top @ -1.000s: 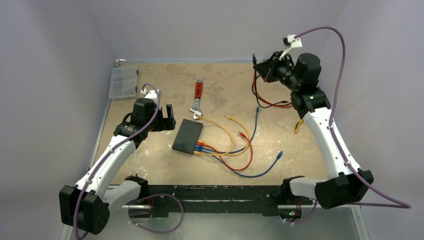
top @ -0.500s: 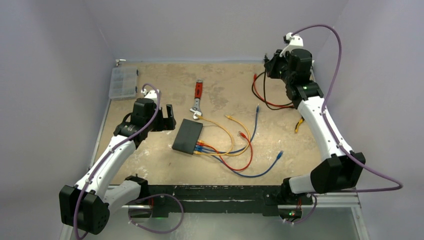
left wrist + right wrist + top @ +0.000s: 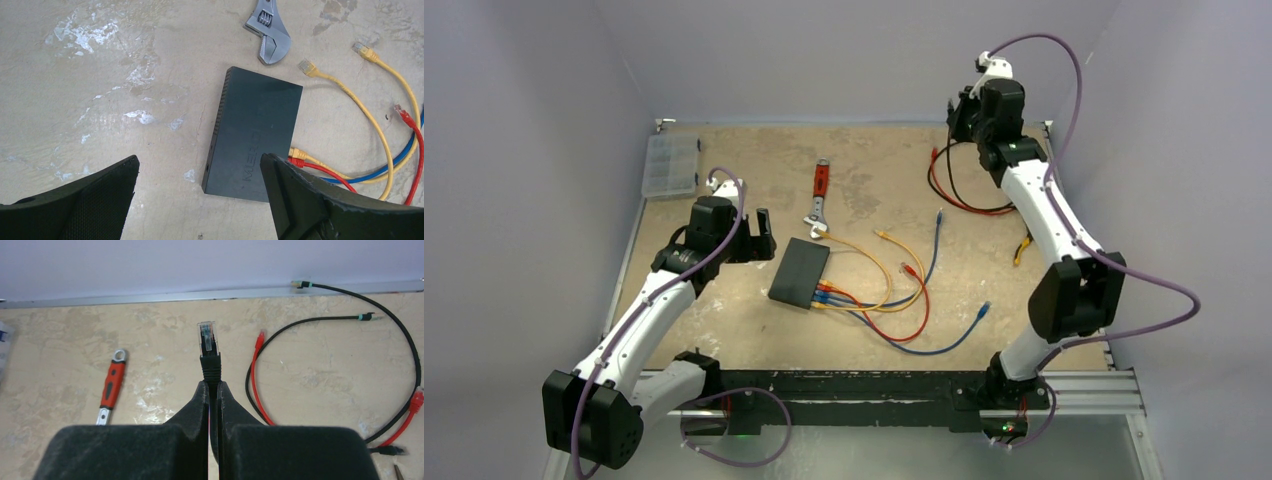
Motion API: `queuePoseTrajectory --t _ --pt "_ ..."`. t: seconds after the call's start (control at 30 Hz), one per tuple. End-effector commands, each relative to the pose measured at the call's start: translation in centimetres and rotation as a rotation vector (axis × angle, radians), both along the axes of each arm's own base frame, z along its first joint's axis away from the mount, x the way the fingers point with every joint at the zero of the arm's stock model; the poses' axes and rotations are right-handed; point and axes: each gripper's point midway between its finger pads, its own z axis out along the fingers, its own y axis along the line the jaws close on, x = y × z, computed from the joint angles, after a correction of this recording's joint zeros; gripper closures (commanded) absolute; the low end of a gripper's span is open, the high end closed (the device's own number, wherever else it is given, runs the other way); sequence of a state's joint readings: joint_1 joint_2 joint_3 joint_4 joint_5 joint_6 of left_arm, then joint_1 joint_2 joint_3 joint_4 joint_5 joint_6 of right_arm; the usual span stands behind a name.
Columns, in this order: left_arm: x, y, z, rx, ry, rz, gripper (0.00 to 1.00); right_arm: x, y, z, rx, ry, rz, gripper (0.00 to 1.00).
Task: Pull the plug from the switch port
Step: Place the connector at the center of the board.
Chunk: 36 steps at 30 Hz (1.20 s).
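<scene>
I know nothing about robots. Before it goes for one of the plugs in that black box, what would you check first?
1. Is the left gripper open, ready to grasp? Ok.
2. Is the switch in plain sight below it, with nothing covering it? Ok.
3. Are there plugs to pull? Ok: the yellow plug and the red plug sit in its right edge.
4. Is the right gripper free to help? Not ok: it is shut on the black cable.
5. Is the wrench clear of the switch? Ok: a gap shows.
6. Are the plug latches released? Cannot tell.
</scene>
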<state>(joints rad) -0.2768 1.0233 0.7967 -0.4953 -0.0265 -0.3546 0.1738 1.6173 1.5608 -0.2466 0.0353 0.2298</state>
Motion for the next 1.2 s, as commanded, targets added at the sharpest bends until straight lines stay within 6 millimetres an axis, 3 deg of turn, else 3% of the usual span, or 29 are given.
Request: queuePoseTrajectory --t 0.0,0.23,0.53,0.8,1.17 --pt "0.4 -0.1 0.7 -0.004 -0.029 -0.013 0.08 2.4 -1.0 0.7 -0.036 -0.038 -0.057 1.00" --pt "0.3 -0.1 0.6 -0.002 -0.026 -0.012 0.08 5.3 -1.0 -2.0 -0.046 0.005 -0.063 1.00" --pt "0.2 0.0 0.7 -0.003 -0.034 -0.008 0.08 7.5 -0.6 -4.7 -0.042 0.059 -0.059 0.98" --pt "0.2 -0.1 0.7 -0.006 -0.032 -0.015 0.08 7.8 -1.5 -4.1 -0.021 0.048 -0.068 0.56" --pt "0.2 -0.3 0.4 -0.010 -0.024 -0.023 0.08 6.3 0.3 -3.9 0.031 0.041 0.031 0.22"
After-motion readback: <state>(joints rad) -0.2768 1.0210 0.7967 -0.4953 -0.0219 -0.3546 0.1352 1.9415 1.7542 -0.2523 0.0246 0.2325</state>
